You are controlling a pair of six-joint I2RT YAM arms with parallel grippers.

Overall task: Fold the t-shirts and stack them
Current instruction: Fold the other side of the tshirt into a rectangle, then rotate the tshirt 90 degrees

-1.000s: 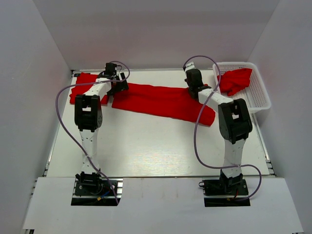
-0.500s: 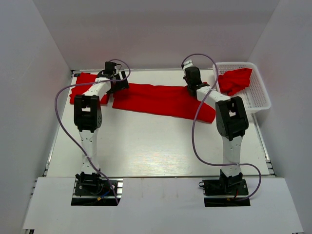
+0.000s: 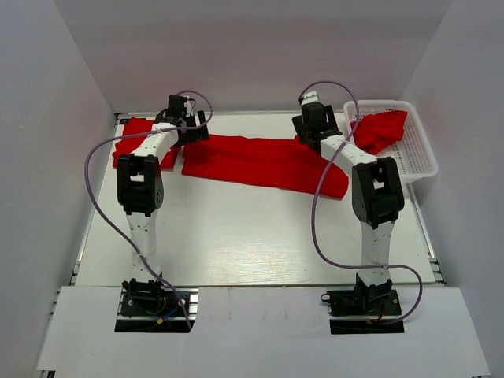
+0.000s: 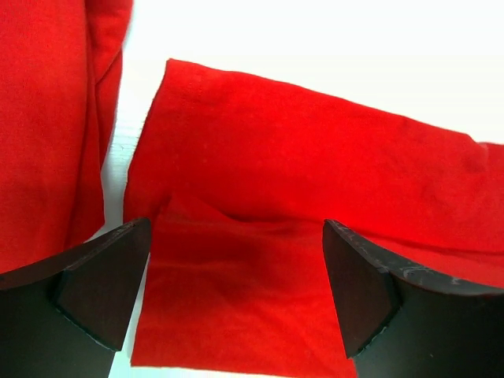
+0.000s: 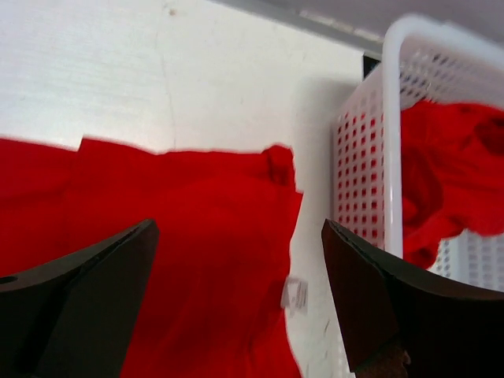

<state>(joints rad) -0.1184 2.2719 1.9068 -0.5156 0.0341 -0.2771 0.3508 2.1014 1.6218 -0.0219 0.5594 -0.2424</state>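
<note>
A long folded red t-shirt point(image 3: 260, 161) lies flat across the back of the table point(image 3: 236, 236). A second red t-shirt point(image 3: 130, 143) lies folded at the back left, and a third point(image 3: 379, 130) is bunched in the white basket point(image 3: 417, 161). My left gripper point(image 3: 193, 130) hovers open over the long shirt's left end point(image 4: 315, 181), holding nothing. My right gripper point(image 3: 311, 126) hovers open above the shirt's right end point(image 5: 181, 236), its fingers point(image 5: 370, 299) clear of the cloth. A white label point(image 5: 295, 293) sticks out at that shirt's edge.
The white mesh basket point(image 5: 391, 134) stands at the back right, close beside my right gripper. White walls close in the table on three sides. Bare white table surface point(image 3: 252, 244) lies between the long shirt and the arm bases.
My right gripper has gone from shut to open, let go of the long shirt's right end and drawn back toward the far edge. The left gripper stayed open and barely moved.
</note>
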